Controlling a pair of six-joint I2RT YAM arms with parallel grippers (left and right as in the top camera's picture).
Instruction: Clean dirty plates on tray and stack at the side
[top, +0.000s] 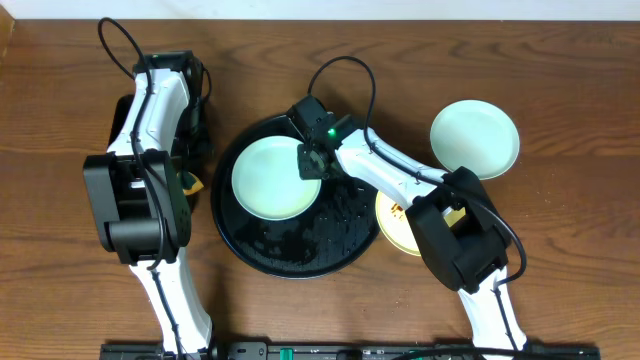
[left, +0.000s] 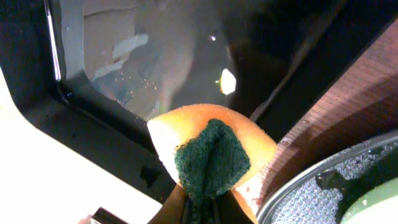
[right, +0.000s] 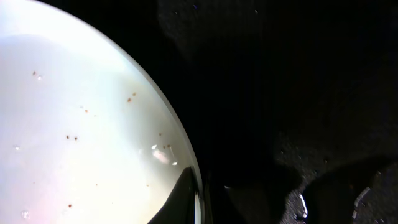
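Here, tray (top: 290, 255) holds mint plate (top: 270, 180) (brown specks); left gripper (left: 200, 211) pinches sponge (left: 211, 155).

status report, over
Left fingers shut on sponge, beside tray. Right fingers pinching mint plate rim, brown specks on it. Yellow plate under right arm.

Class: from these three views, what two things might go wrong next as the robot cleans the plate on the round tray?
1. The right gripper seems to pinch only the rim of the mint-green plate; on the glossy round black tray it might slip or tip when lifted.
2. Brown specks dot that plate, and the sponge sits off to the tray's left; stacking now would probably leave it dirty.
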